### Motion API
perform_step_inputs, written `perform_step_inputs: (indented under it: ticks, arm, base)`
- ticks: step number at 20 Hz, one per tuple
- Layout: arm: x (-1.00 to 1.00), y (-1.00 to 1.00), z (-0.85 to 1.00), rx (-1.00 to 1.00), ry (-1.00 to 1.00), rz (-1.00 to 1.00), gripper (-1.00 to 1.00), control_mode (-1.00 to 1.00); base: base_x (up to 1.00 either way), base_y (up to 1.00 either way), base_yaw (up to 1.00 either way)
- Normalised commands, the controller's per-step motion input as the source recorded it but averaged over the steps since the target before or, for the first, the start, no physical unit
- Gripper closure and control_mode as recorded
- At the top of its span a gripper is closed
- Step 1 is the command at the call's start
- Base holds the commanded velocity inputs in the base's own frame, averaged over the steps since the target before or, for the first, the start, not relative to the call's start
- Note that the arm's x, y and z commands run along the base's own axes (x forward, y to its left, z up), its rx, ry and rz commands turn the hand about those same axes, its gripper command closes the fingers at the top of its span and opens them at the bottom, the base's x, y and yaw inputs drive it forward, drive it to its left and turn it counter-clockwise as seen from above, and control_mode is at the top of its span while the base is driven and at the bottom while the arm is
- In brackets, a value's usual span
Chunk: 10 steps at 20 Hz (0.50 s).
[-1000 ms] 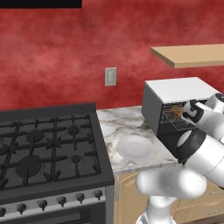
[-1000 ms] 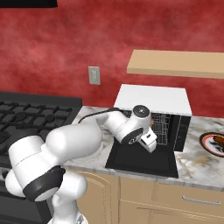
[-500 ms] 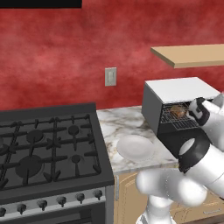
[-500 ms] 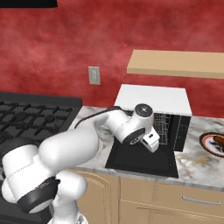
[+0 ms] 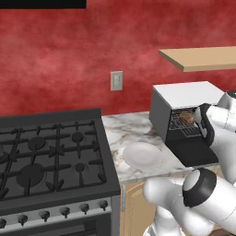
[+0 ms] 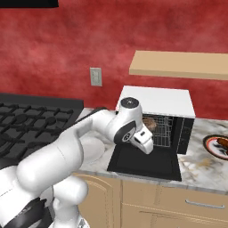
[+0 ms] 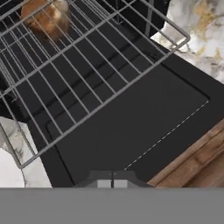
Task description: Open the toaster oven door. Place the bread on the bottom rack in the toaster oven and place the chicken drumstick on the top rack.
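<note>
Mottled red wall (image 5: 69, 50), marble counter (image 5: 126, 131), perhaps wooden shelf (image 6: 178, 64)

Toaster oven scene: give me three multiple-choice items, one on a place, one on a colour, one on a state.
1. Where is the white plate?
A. Between the stove and the toaster oven
B. On the wooden shelf
C. Inside the oven

2. What colour is the toaster oven's top?
A. Red
B. White
C. Black

3. How is the toaster oven door?
A. Shut
B. Missing
C. Folded down open

Answers: 1 A, it lies on the counter between them. 2 B, the flat top is white. 3 C, the door lies flat before the racks.
</note>
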Motion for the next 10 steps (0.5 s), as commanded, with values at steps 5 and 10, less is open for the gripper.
perform_step_inputs:
  ticks: [5, 10]
  arm:
    - [-0.26, 0.4, 0.0, -0.1, 0.16, 0.12, 1.0, -1.0]
    - [-0.31, 0.33, 0.0, 0.01, 0.11, 0.13, -1.0, -1.0]
  base:
    - [0.0, 0.0, 0.0]
    - [0.0, 0.0, 0.0]
